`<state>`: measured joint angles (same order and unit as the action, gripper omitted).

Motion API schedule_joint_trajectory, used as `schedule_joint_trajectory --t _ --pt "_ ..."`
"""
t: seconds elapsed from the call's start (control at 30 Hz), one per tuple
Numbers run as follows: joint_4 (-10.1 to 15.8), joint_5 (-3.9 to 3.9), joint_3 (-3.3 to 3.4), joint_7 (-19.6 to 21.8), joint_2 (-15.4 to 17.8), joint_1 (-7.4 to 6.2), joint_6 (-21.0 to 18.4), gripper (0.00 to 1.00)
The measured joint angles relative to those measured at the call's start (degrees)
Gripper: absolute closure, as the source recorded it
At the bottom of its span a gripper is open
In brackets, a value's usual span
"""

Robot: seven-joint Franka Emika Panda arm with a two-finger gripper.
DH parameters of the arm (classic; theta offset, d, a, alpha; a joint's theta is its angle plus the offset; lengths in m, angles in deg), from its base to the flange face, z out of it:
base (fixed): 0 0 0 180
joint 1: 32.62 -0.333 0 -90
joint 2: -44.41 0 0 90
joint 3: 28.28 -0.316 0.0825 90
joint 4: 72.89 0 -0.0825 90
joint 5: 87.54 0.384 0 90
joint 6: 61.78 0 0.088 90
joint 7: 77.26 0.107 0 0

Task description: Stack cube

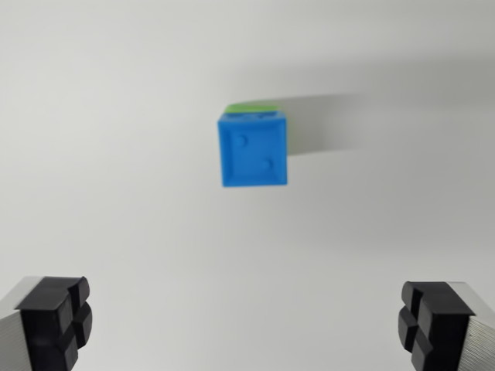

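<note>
Two cubes sit stacked already: blue cube on a green cube, whose edge peeks out behind. We hold our gripper wide open and empty, nearer us than the blue cube, roughly centred on it.

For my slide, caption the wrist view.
Open gripper above a blue cube stacked on a green one.

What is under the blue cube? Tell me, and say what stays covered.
Under the blue cube a strip of green cube shows at its far edge. The blue one covers the rest of it, so its full shape cannot be seen.
</note>
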<state>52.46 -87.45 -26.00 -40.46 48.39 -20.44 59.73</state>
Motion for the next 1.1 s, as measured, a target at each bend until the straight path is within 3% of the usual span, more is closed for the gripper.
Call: schedule_joint_trajectory --t 0.57,1.1 --pt "-4.1 -0.04 0.00 0.1 2.1 0.00 -6.2 0.00" --pt "-4.9 -0.05 0.00 0.1 2.2 0.00 -7.1 0.00"
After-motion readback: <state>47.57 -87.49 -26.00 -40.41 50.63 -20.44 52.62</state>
